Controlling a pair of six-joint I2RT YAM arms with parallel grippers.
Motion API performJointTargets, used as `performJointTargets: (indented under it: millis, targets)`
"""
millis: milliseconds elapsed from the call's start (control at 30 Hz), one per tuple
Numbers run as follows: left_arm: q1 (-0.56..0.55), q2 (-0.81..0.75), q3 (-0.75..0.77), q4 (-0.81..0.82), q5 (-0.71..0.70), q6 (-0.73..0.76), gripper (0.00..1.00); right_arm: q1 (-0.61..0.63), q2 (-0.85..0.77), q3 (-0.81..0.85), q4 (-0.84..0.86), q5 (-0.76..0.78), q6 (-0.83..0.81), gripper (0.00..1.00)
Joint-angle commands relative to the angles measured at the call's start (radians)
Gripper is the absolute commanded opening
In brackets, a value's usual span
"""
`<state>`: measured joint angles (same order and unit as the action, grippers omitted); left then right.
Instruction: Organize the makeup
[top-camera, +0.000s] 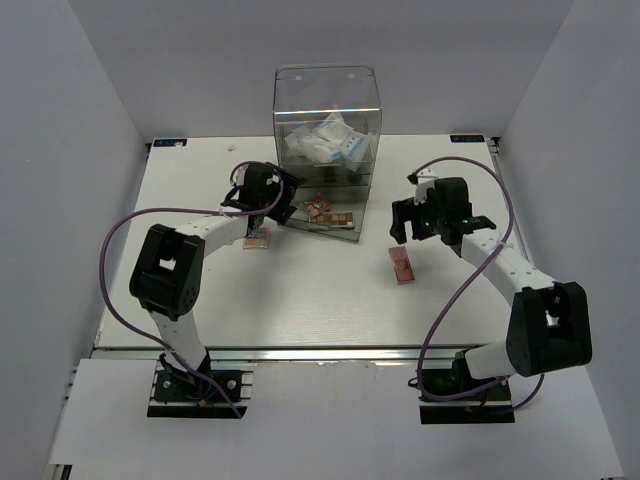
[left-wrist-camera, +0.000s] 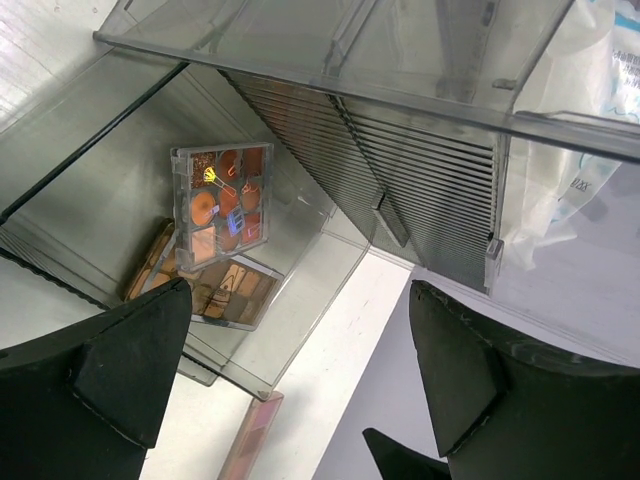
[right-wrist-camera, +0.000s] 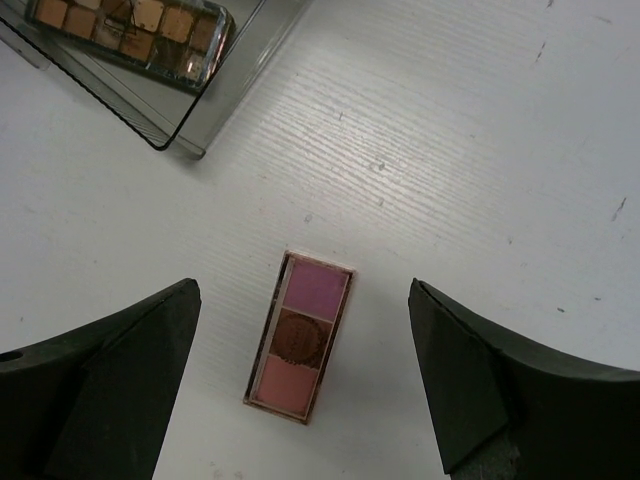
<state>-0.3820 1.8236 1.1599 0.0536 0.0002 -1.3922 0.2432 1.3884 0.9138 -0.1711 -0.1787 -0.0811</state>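
A pink, brown and peach palette (right-wrist-camera: 300, 348) lies on the white table (top-camera: 330, 300), also in the top view (top-camera: 402, 265). My right gripper (right-wrist-camera: 303, 286) hangs open above it, empty, a finger on each side. My left gripper (left-wrist-camera: 300, 300) is open and empty at the pulled-out bottom drawer (top-camera: 345, 232). In that drawer lie a multicolour palette (left-wrist-camera: 220, 200) and a brown palette (left-wrist-camera: 228, 292). Another palette (top-camera: 257, 238) lies on the table under my left wrist. A white-blue packet (top-camera: 325, 143) sits in the box's upper part. No round jar or black cylinder shows.
The tall clear acrylic drawer box (top-camera: 327, 90) stands at the back centre. Its drawer juts toward the arms, and its corner shows in the right wrist view (right-wrist-camera: 175, 140). White walls enclose the table on three sides. Purple cables loop off both arms.
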Motion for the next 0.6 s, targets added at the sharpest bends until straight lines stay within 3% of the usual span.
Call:
performJointTargets:
  millis: [0, 333, 567]
  targets:
    - [-0.005, -0.067, 0.03, 0.006, -0.006, 0.041, 0.98, -0.002, 0.027, 0.056, -0.056, -0.002, 0.03, 0.89]
    - [-0.005, -0.349, -0.071, -0.199, -0.132, 0.347, 0.98, 0.024, 0.173, 0.114, -0.191, 0.091, 0.106, 0.89]
    - [0.022, -0.546, -0.264, -0.279, -0.201, 0.391, 0.98, 0.083, 0.222, 0.112, -0.212, 0.133, 0.121, 0.89]
